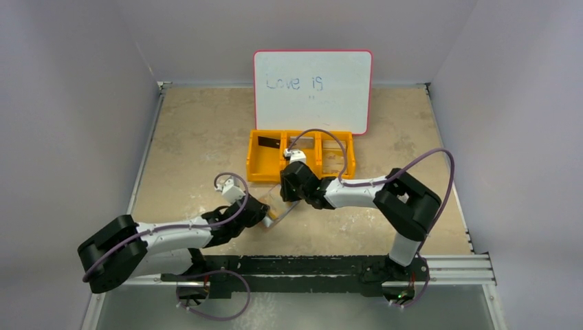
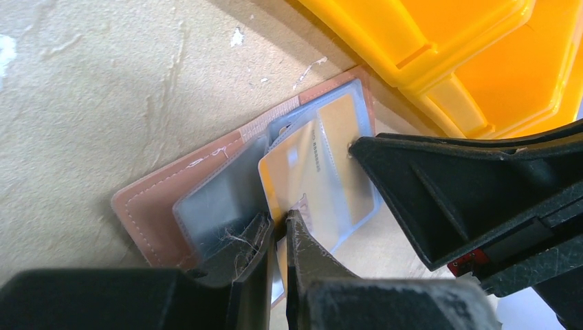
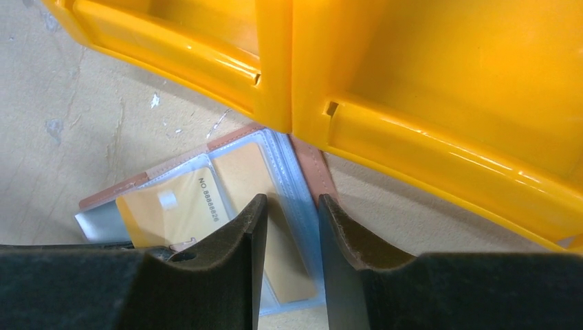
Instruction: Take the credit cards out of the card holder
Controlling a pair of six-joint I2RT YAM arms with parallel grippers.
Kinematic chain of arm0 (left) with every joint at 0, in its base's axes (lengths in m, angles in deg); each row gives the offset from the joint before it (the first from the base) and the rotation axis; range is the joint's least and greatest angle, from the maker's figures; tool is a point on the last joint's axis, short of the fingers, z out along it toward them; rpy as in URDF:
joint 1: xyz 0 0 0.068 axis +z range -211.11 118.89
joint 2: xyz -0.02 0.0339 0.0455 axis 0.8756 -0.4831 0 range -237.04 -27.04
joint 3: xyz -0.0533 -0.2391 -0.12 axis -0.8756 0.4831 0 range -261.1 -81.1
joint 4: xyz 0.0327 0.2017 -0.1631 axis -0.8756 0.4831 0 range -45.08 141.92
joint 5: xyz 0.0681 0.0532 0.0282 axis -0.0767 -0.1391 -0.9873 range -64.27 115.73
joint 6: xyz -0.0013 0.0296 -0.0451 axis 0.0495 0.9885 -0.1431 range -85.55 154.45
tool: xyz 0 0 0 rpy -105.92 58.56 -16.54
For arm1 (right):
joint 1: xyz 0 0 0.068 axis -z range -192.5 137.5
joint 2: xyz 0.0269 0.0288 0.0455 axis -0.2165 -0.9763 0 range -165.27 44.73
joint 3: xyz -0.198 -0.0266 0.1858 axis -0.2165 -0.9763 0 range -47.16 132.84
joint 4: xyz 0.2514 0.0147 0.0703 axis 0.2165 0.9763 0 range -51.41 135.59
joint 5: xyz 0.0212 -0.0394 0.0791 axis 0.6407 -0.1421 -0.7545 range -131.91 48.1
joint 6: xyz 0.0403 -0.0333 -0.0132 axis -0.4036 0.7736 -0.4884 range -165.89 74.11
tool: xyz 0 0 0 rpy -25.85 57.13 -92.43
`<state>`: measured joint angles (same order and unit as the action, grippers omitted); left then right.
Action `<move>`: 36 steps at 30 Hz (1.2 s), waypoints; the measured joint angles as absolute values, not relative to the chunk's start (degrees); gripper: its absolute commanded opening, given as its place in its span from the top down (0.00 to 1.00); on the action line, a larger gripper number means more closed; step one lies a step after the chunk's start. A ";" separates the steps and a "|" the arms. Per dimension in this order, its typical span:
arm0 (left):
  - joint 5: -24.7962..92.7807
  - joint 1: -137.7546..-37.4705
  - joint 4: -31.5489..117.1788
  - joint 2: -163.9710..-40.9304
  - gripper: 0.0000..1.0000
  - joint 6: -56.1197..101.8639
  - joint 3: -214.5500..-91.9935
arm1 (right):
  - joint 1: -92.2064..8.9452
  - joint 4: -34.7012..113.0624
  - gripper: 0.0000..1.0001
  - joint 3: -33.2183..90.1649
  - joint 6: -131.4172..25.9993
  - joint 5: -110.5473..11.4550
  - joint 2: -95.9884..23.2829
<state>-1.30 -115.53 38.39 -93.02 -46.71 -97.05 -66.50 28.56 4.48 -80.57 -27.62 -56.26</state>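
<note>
The brown card holder (image 2: 148, 213) lies open on the table just in front of the orange tray, clear pockets up. It shows small between the two grippers in the top view (image 1: 280, 205). A beige credit card (image 2: 302, 182) with a printed number sticks out of a pocket at an angle. My left gripper (image 2: 280, 223) is shut on that card's near corner. My right gripper (image 3: 289, 210) stands open right over the holder's clear pocket (image 3: 302, 179), one finger (image 2: 412, 179) touching it. A second beige card (image 3: 244, 168) sits inside that pocket.
The orange three-compartment tray (image 1: 300, 172) stands right behind the holder, with a black card (image 1: 269, 142) in its left compartment. A whiteboard (image 1: 313, 89) with writing leans at the back wall. The tray's front wall (image 3: 412, 82) is very close to my right fingers.
</note>
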 measured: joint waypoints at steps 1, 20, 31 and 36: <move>-1.27 -115.53 38.85 -92.50 1.00 -46.91 -96.89 | -66.50 28.45 0.65 4.48 -80.64 -28.02 -56.33; -1.71 -115.48 36.45 -100.08 1.00 -42.19 -102.38 | -66.04 29.74 0.33 -0.14 -71.11 -33.50 -50.89; -1.58 -115.15 37.37 -100.69 1.00 -41.18 -103.34 | -66.00 31.16 0.52 2.86 -73.12 -29.04 -53.51; -1.51 -115.13 38.18 -100.12 0.96 -41.21 -103.34 | -66.02 30.95 0.53 2.97 -73.38 -28.21 -53.57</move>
<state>-1.51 -115.13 38.18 -100.12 -41.21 -103.34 -66.02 30.95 2.97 -73.38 -28.21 -53.57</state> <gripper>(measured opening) 0.078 0.480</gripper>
